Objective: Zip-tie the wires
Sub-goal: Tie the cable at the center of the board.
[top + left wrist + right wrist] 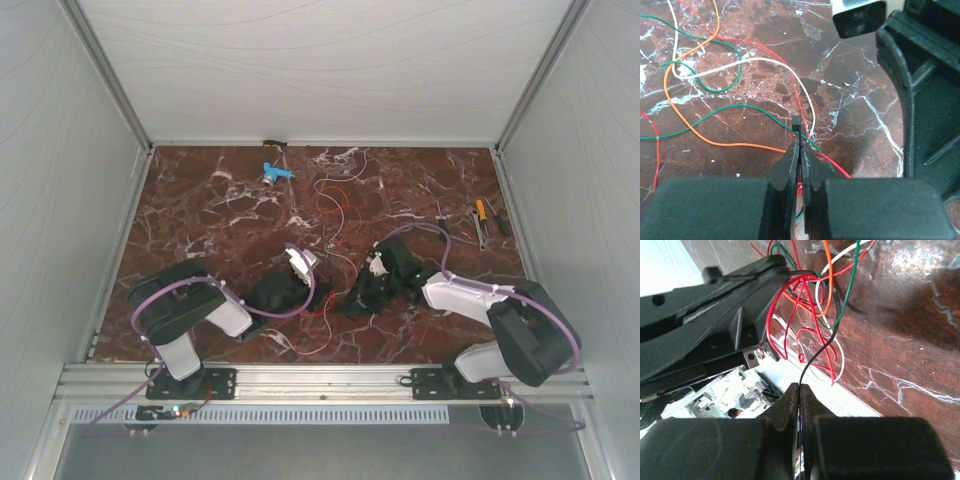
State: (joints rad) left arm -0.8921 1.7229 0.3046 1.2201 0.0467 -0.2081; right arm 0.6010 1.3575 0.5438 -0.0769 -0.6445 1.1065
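No text, label, brand, number or sign can be read in any of the views.

Locate the wires (760,59) at the centre of the table (200,220), between the left gripper (799,145) and the right gripper (799,390). The zip tie (832,325) runs from one gripper to the other. Hand tools (485,220) lie at far right, and a plastic piece (277,172) lies at the back.
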